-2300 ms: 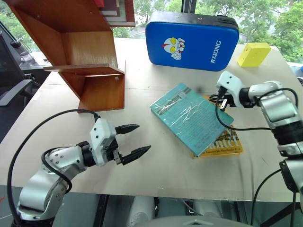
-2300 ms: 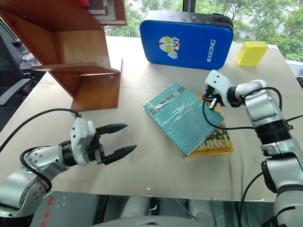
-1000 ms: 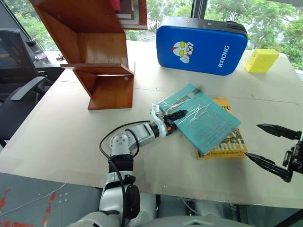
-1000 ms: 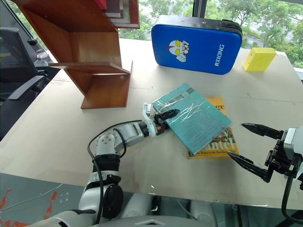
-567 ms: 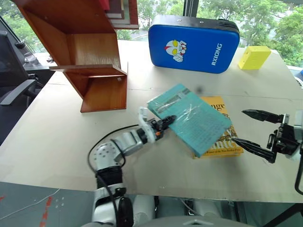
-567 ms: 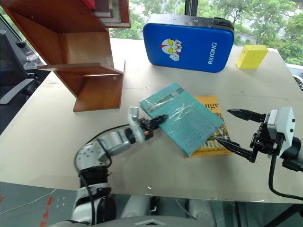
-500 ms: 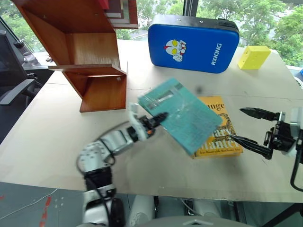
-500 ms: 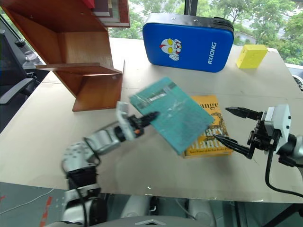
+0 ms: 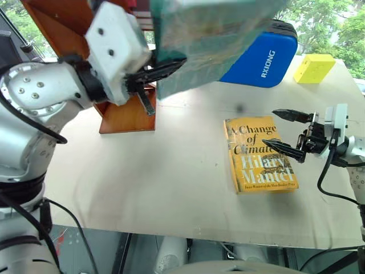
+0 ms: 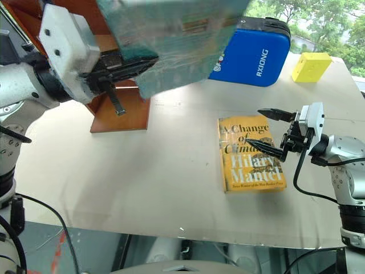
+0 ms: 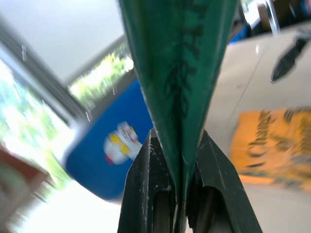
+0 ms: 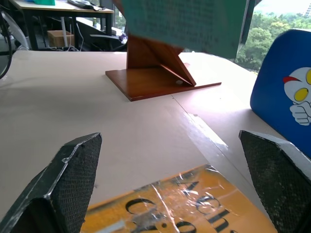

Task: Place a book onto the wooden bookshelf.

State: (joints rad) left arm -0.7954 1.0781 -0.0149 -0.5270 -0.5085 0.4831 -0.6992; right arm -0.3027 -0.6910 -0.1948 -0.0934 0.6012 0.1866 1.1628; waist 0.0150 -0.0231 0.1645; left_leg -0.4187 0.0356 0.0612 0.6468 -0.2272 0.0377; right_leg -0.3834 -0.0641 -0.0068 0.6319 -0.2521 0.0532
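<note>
My left gripper (image 9: 171, 65) is shut on the book (image 9: 211, 40), a thin teal-green paperback in wrinkled plastic, and holds it high above the table in front of the wooden bookshelf (image 9: 122, 117). In the left wrist view the book's edge (image 11: 180, 73) is pinched between the two black fingers (image 11: 146, 194). My right gripper (image 9: 268, 127) is open, pointing level well above the right edge of the yellow book (image 9: 259, 154). The right wrist view has the teal book (image 12: 184, 24) above the bookshelf's base (image 12: 155, 73).
The yellow "A Change of Climate" book lies flat on the beige table (image 9: 159, 182). A blue padded case (image 9: 265, 60) stands at the back, partly hidden by the raised book. A small yellow block (image 9: 313, 67) sits at the back right.
My left gripper has lifted the teal book off the yellow book and raised it high toward the shelf. My right gripper has moved inward over the yellow book's edge and has opened.
</note>
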